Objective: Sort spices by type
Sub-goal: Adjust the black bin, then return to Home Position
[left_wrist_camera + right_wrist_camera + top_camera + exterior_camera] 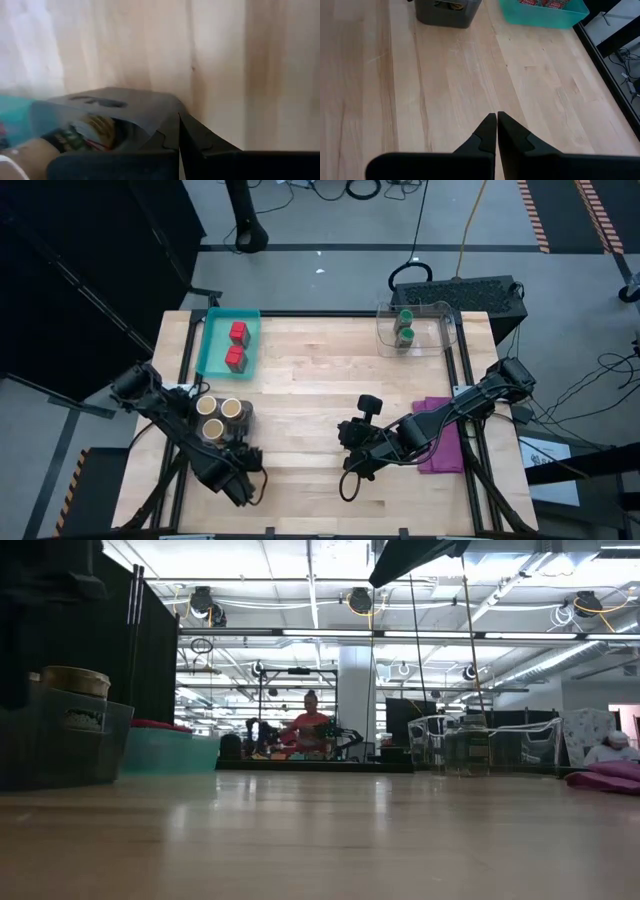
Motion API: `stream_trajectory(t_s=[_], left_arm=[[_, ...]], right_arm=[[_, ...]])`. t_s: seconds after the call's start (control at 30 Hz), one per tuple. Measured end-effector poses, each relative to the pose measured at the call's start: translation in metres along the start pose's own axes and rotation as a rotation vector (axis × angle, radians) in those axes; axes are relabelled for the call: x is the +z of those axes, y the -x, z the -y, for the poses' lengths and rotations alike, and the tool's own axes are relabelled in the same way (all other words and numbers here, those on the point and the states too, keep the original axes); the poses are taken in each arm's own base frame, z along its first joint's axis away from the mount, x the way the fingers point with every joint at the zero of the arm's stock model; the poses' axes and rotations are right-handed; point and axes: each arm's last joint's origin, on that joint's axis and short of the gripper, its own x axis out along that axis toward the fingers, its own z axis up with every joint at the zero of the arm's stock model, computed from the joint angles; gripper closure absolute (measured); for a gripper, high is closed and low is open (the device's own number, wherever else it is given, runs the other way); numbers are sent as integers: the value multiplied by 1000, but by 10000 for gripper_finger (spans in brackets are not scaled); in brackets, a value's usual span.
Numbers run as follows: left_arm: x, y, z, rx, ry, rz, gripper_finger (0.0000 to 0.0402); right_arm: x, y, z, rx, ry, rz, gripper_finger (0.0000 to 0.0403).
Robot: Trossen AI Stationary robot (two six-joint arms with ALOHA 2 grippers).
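Note:
Three tan spice jars with cream tops (221, 418) stand in a grey bin (245, 420) at the table's left. Two red blocky spices (236, 345) lie in the teal tray (212, 350) at the far left. Two green-lidded jars (405, 326) stand in a clear container (440, 330) at the far right. My left gripper (179, 120) is shut and tipped steeply down by the bin's corner (167, 102). In the high view it shows just near of the bin (238, 472). My right gripper (497, 116) hangs shut over bare wood mid-table (350, 442). My left gripper's shut fingertips (187, 125) show right at the grey bin's corner; whether they touch it, I cannot tell. My right gripper touches nothing.
A purple cloth (440, 442) lies at the table's right edge under the right arm. Bare wood (330, 370) stretches between the tray, the bin and the clear container. In the low view a person in red (310, 728) sits far off in the room.

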Motion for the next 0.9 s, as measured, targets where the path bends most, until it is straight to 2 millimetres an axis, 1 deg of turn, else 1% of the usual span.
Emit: stream_trajectory(t_s=[0.17,0.37,0.6,0.7,0.83,0.9], left_arm=[[-2,6,4,-80,-12,-31,400],[-5,1,2,7,-47,1,400],[-4,-9,-5,58,-27,0,400],[-2,-10,-8,68,-19,2,400],[3,-2,-8,49,-25,23,400],[7,6,-5,33,-29,50,400]], right_arm=[[0,0,0,0,0,0,403],[0,-1,1,-2,-1,0,403],[0,-1,1,-3,-1,0,403],[0,-1,1,-2,-2,0,403],[0,-1,1,-2,-1,-1,403],[1,-1,1,-1,20,2,403]])
